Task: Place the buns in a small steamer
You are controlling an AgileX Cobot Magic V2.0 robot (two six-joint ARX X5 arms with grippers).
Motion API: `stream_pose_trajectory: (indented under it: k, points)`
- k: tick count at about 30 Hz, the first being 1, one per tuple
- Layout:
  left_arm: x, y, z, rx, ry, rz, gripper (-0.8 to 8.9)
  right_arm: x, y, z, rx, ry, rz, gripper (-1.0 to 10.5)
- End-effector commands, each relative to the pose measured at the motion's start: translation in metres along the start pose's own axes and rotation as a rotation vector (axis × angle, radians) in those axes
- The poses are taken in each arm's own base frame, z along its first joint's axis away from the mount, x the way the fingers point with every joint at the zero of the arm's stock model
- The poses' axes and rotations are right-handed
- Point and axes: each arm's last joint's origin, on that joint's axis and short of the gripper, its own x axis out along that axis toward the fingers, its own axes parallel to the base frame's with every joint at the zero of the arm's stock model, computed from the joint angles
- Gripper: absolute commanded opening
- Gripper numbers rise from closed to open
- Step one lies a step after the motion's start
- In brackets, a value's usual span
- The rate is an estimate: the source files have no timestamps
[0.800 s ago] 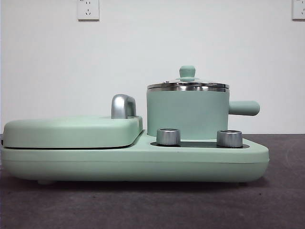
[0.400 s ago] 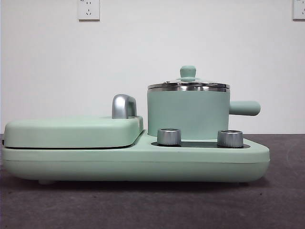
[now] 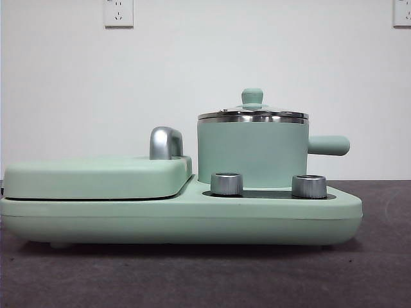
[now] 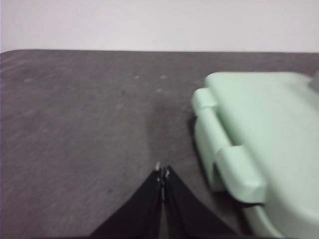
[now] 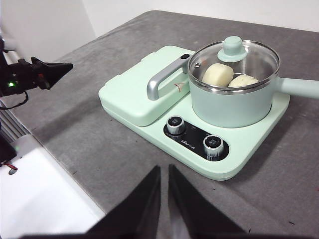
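The small steamer (image 3: pixel 252 154) stands on the right side of a mint-green cooker, with its glass lid (image 5: pixel 234 55) on. In the right wrist view, the steamer (image 5: pixel 234 102) holds both buns under the lid: the smooth bun (image 5: pixel 218 74) and the ridged bun (image 5: pixel 243 80) beside it. My right gripper (image 5: pixel 164 169) is shut and empty, raised above the table in front of the cooker. My left gripper (image 4: pixel 162 172) is shut and empty over bare grey table, beside the cooker's griddle end. It also shows in the right wrist view (image 5: pixel 52 69). No arm shows in the front view.
The flat griddle lid (image 3: pixel 96 176) with a chrome handle (image 3: pixel 166 142) covers the cooker's left half. Two steel knobs (image 3: pixel 227 183) (image 3: pixel 309 186) sit at the cooker's front. The steamer's side handle (image 3: pixel 329 145) sticks out to the right. The table edge (image 5: pixel 65 164) lies near the left arm.
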Motion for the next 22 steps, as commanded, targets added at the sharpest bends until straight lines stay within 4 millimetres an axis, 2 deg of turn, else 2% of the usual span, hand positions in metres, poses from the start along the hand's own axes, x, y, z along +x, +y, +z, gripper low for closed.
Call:
stream_pose_trajectory:
  k: [1,10,22]
  points:
    - [0.003,0.002,-0.005,0.006,-0.007,0.058,0.07,-0.002,0.001,0.003,-0.010,-0.015,0.008,0.2]
    - [0.009,0.008,-0.020,-0.033,0.010,0.136,0.07,-0.002,0.001,0.003,-0.010,-0.015,0.009,0.2]
    - [0.010,0.008,-0.020,-0.023,-0.004,0.137,0.07,-0.002,0.001,0.003,-0.010,-0.015,0.009,0.2]
